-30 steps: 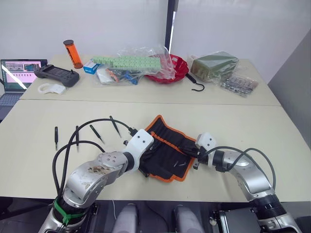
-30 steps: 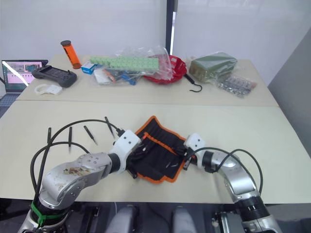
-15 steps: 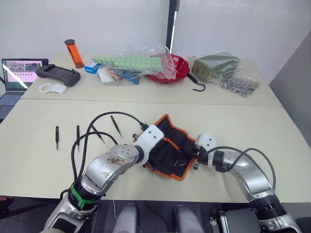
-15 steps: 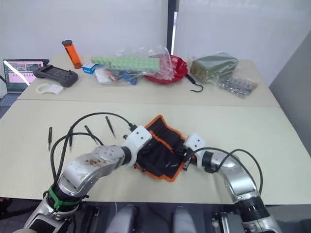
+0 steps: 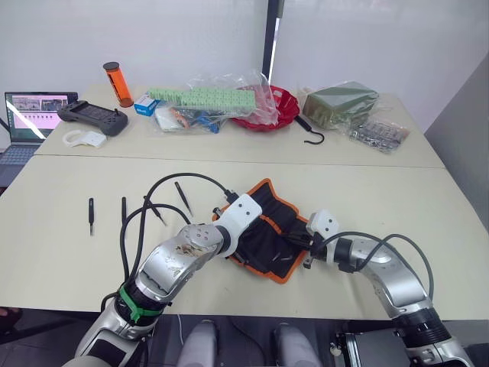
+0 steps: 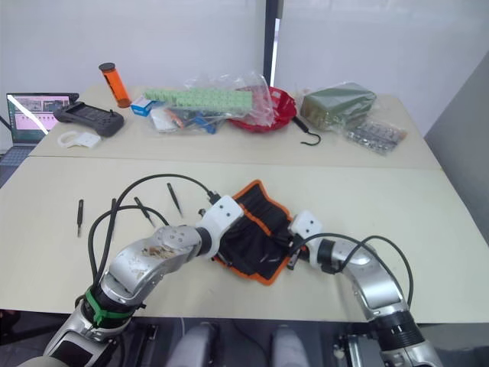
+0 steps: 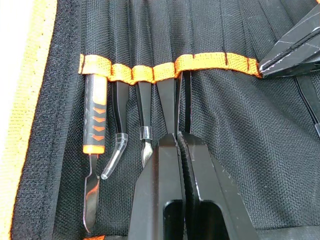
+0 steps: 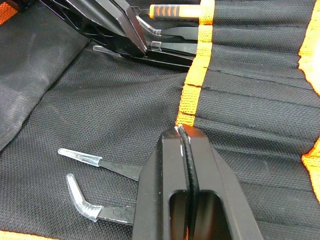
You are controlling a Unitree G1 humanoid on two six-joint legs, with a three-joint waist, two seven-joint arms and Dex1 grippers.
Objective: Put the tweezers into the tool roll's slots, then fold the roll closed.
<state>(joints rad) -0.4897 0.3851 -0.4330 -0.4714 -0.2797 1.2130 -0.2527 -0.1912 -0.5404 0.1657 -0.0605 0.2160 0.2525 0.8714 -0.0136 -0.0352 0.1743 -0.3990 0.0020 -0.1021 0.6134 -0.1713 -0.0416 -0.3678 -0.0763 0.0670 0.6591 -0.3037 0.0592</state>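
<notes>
The flat black fabric tool roll with bright orange edging lay open on the near cream table, roughly at its middle, with both arms reaching onto it. The left gripper rested on the roll's inner face, its two black fingers pressed together around a slim black pointed tweezer whose upper end sat tucked under the orange band across the narrow sewn slots. Just left of that one in the same row sat another thin black tweezer, a bent-tipped one with a clear cap and an orange-handled tool.

The right gripper stood on the roll's right side with its fingers closed flat against each other at the orange band; whether they pinched the fabric could not be told. Two clear-capped tool tips lay loose on the fabric beside it.

Four more slim black tweezers lay spread on the table left of the roll, well apart from it. On the far table sat a black metal hook, an olive-green packet, a red bowl and an orange cylinder.
</notes>
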